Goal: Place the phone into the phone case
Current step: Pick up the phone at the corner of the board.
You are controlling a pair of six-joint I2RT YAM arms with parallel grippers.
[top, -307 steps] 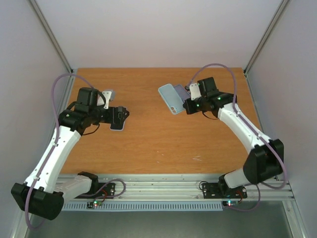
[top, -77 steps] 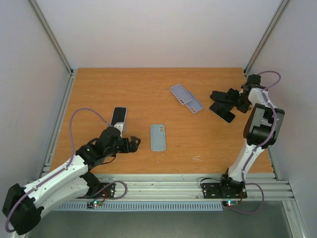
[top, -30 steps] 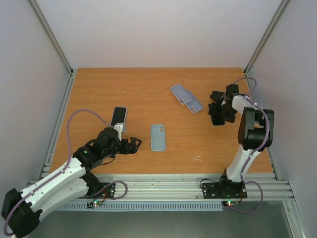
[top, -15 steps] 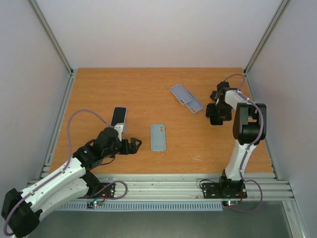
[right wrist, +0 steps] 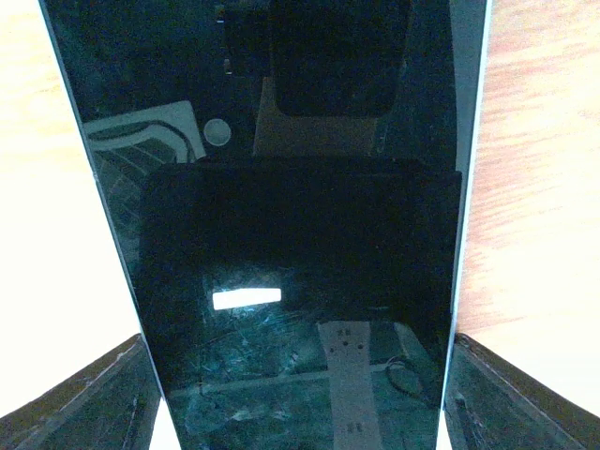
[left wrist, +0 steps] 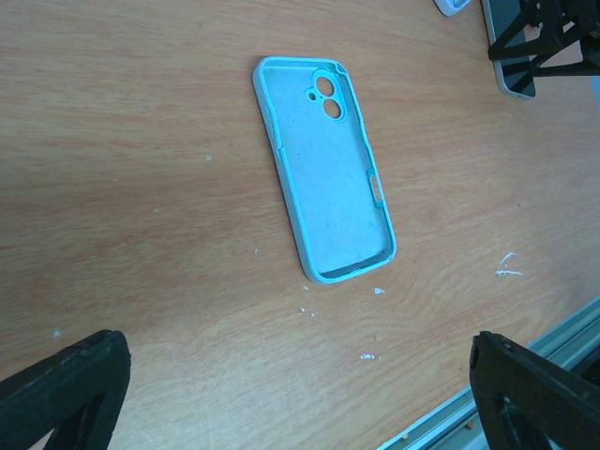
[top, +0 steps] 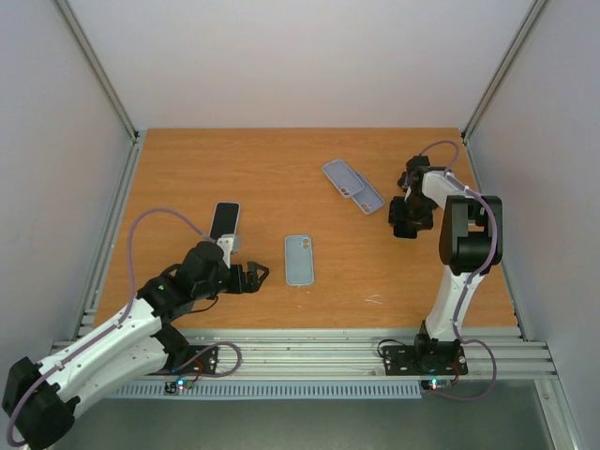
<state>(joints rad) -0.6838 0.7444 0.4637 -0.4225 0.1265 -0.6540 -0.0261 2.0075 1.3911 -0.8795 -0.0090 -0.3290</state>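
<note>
A black-screened phone (right wrist: 281,234) lies flat on the table at the right and fills the right wrist view. My right gripper (top: 405,219) (right wrist: 300,347) stands over it, pointing down, with one finger against each long edge, shut on the phone. From above, the gripper hides most of the phone. A light blue phone case (top: 299,259) (left wrist: 323,178) lies near the middle with its hollow side up and nothing in it. My left gripper (top: 251,275) (left wrist: 300,394) hovers just left of the case, open and holding nothing.
A second dark phone (top: 225,221) lies at the left, behind my left arm. Two grey-blue cases (top: 353,186) overlap at the back centre, just left of my right gripper. White walls enclose the table, and a metal rail (top: 309,352) runs along the near edge.
My right gripper has turned over the phone and shifted slightly left, and its fingers have closed in onto the phone's edges. The left arm and the blue case have moved.
</note>
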